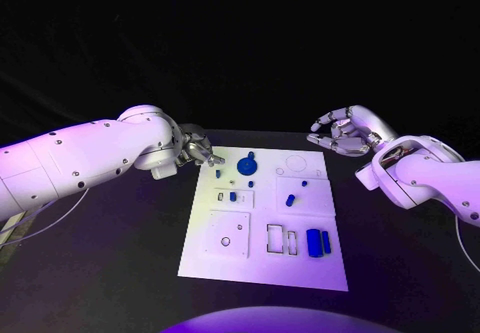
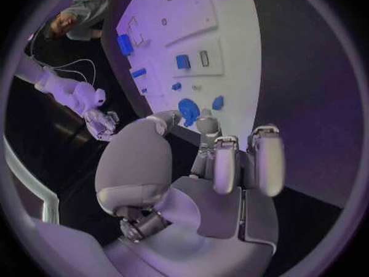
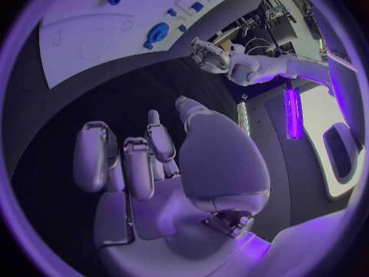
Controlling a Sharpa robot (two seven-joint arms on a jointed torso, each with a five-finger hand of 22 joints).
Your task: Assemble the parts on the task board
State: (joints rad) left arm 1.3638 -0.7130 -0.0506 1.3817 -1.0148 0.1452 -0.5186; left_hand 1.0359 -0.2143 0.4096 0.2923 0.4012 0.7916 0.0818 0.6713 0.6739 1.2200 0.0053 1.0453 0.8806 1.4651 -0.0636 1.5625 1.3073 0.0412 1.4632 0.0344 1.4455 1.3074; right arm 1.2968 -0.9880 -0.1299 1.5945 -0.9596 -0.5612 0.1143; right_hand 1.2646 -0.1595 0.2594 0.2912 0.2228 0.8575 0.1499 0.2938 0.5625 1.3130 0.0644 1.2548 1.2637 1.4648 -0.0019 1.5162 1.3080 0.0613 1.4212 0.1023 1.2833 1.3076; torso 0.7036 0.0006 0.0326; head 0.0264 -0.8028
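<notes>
task board: one | left robot hand: curled, empty | right robot hand: curled, empty

No readable text, labels, brands or numbers anywhere. The board carries outlines and blue parts only, with no lettering that can be made out; both arms are unmarked white shells.

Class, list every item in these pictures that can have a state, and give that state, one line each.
left hand: holds nothing, fingers apart, at the board's far left corner.
right hand: holds nothing, fingers loosely curled, off the board's far right corner.
task board: flat on the table.
round blue part: lying on the board.
two long blue parts: side by side near the board's right edge.
</notes>
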